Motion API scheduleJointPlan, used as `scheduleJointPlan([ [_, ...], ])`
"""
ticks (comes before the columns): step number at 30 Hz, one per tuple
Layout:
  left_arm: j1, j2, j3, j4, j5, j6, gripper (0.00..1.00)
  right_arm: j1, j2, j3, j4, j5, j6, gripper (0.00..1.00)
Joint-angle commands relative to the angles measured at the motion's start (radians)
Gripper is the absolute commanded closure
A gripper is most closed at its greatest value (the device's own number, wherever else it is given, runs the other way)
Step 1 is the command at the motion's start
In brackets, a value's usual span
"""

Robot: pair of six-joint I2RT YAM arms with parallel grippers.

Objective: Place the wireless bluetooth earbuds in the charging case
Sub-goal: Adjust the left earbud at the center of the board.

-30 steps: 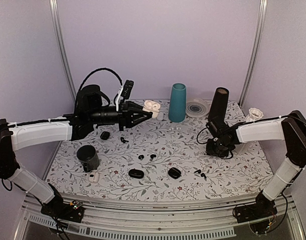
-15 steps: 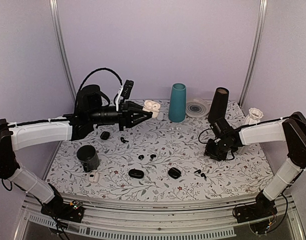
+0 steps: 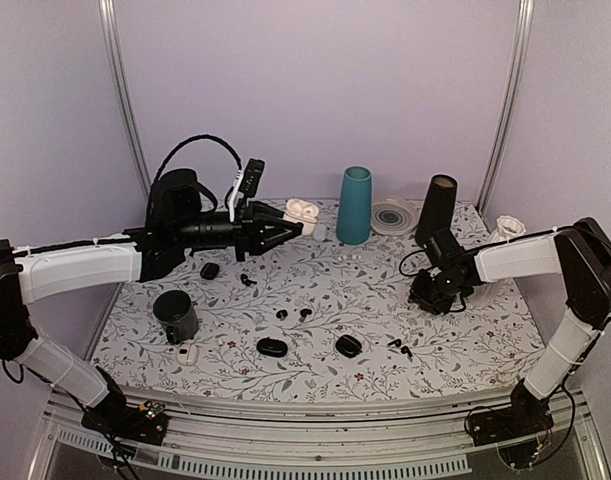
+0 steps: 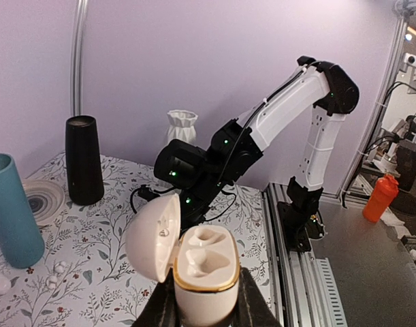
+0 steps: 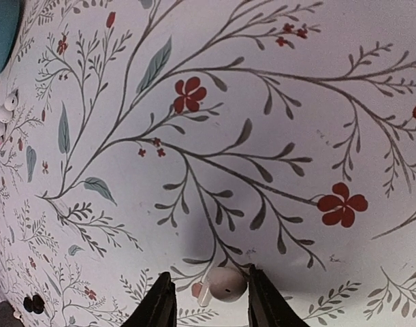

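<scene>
The left gripper (image 4: 208, 310) has its jaws pressed tight on the bottom of a cream-white, pebble-shaped plastic charging case (image 4: 204, 276). It holds the case up in the air with the lid flipped open. Both little cups inside look empty.

The right gripper (image 5: 208, 300) hangs low over the flowery bench (image 3: 385, 300). A small round cream-white earbud (image 5: 227, 283) sits between its jaws. The jaws are only a little way apart, but they are not pinching it.

In the last second the right arm has turned its wrist and slid a little toward the middle of the bench. The left arm has hardly moved at all. So I think the earbud is still to be picked up and taken to the case, but the two are well apart, with a lot of bench between them.

Some tiny shiny black earbuds (image 3: 282, 314) lie on the bench nearer the front. No jaws are touching them.

The next part looks tricky. The earbud is small and smooth, and it must go into its cup the right way round.
</scene>
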Motion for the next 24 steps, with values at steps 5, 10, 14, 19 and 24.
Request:
scheduleJointPlan([
  [5, 0.012, -0.032, -0.016, 0.023, -0.007, 0.001, 1.0, -0.005, 0.057, 0.073, 0.022, -0.019, -0.07, 0.64],
  [10, 0.011, -0.028, -0.015, 0.028, -0.006, 0.0, 1.0, -0.003, 0.068, 0.104, -0.001, -0.007, -0.125, 0.64],
  [14, 0.011, -0.026, -0.015, 0.029, -0.007, -0.001, 1.0, 0.0, 0.075, 0.117, -0.056, 0.049, -0.169, 0.65],
  [19, 0.011, -0.023, -0.015, 0.035, -0.005, -0.005, 1.0, 0.03, 0.082, 0.142, -0.115, 0.11, -0.225, 0.66],
  [24, 0.011, -0.014, -0.01, 0.042, 0.001, -0.009, 1.0, 0.071, 0.11, 0.181, -0.169, 0.166, -0.241, 0.66],
])
